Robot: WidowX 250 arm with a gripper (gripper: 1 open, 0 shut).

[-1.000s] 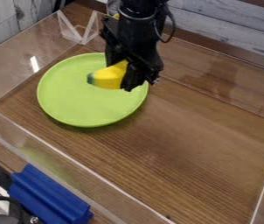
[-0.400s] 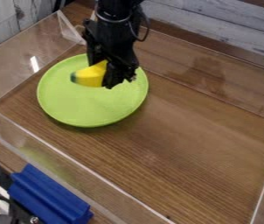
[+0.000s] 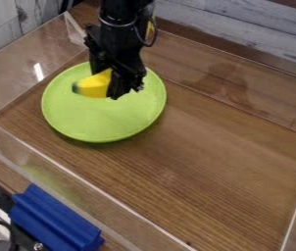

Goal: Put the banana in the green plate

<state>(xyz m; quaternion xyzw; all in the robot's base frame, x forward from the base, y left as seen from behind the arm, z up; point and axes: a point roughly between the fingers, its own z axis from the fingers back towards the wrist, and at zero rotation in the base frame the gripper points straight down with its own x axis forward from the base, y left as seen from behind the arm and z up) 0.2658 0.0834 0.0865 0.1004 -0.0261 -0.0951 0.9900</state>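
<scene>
The banana (image 3: pixel 94 85) is a small yellow toy with a green tip pointing left, held between the black fingers of my gripper (image 3: pixel 108 86). The gripper points down and is shut on the banana, just over the upper middle of the green plate (image 3: pixel 105 120). The plate is a large round lime-green disc lying on the wooden table. Whether the banana touches the plate surface I cannot tell.
Clear plastic walls (image 3: pixel 20 162) fence the wooden table (image 3: pixel 229 147) on the left and front. A blue object (image 3: pixel 53 224) lies outside the front wall at the bottom left. A clear stand (image 3: pixel 78 34) sits behind the plate.
The gripper has carried the banana to the left over the plate, from its right part to its upper middle. The grip stays shut.
</scene>
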